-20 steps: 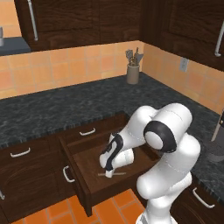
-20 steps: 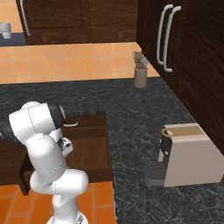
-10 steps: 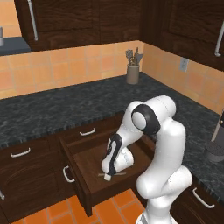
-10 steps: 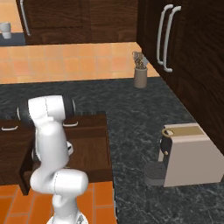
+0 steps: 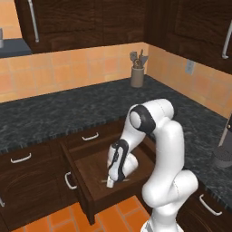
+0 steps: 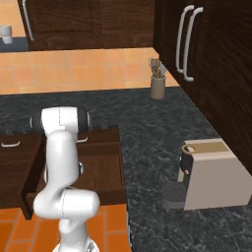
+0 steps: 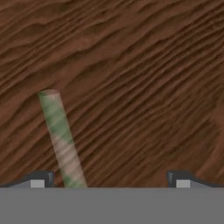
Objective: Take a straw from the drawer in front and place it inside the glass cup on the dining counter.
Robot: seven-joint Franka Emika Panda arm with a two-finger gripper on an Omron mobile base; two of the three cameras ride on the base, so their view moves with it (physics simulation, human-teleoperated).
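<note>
The drawer [image 5: 78, 168] stands pulled out under the black granite counter, also seen from the other side [image 6: 106, 170]. My gripper [image 5: 111, 182] reaches down into it, just above the wooden floor. It is open. In the hand view the straw [image 7: 61, 139], a thin pale stick with faint green banding, lies on the drawer floor between the fingertips [image 7: 40, 179], close to the left one and apart from the right. A thin pale line beside the gripper is the straw [image 5: 123, 180]. The glass cup and the dining counter show at the far upper left.
A utensil holder [image 5: 137, 76] stands at the back of the black speckled counter [image 5: 68, 113]. A beige coffee machine [image 6: 209, 173] sits on the counter to the right. Shut drawers [image 5: 22, 158] flank the open one; orange tiled floor [image 5: 68, 216] lies below.
The arm's elbow has swung up and back over the drawer while the hand dropped slightly lower toward the drawer floor. The jaws have stayed open.
</note>
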